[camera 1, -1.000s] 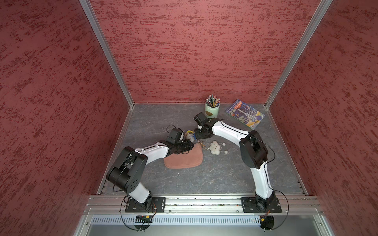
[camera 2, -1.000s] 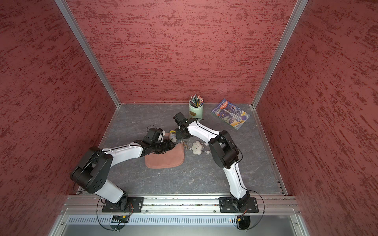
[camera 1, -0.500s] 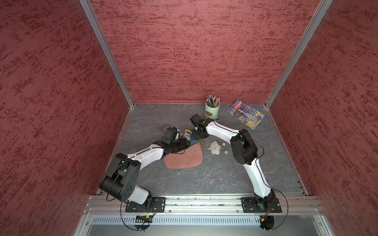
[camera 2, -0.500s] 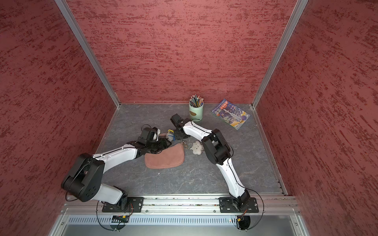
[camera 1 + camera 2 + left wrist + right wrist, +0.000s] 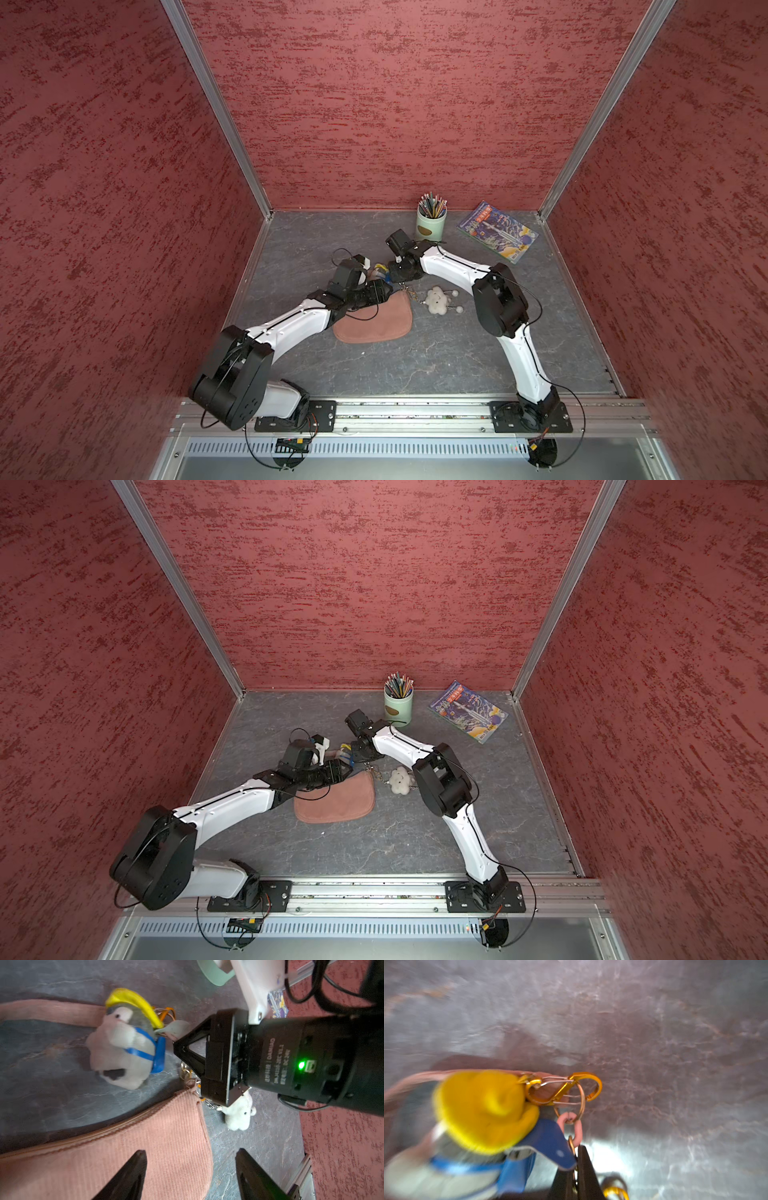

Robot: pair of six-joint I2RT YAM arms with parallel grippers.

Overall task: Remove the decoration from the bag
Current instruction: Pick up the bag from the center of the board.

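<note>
— Where do the top views sit?
— High over the near side, looking steeply down at the whole table (image 5: 374,374), nearly identical.
— The wrist cameras?
— Very close, low. Both catch the yellow-hatted plush (image 5: 122,1043); the right's is blurred, probably nearest.

Even daylight, sharp top views, motion-blurred wrist views, floor glare.

The dusty-pink crescent bag (image 5: 145,1138) is finely ribbed, matt cloth. The orange S-shaped clip (image 5: 562,1091) is glossy metal; the grey veined tabletop (image 5: 654,1032) looks smooth, stone-like.
</note>
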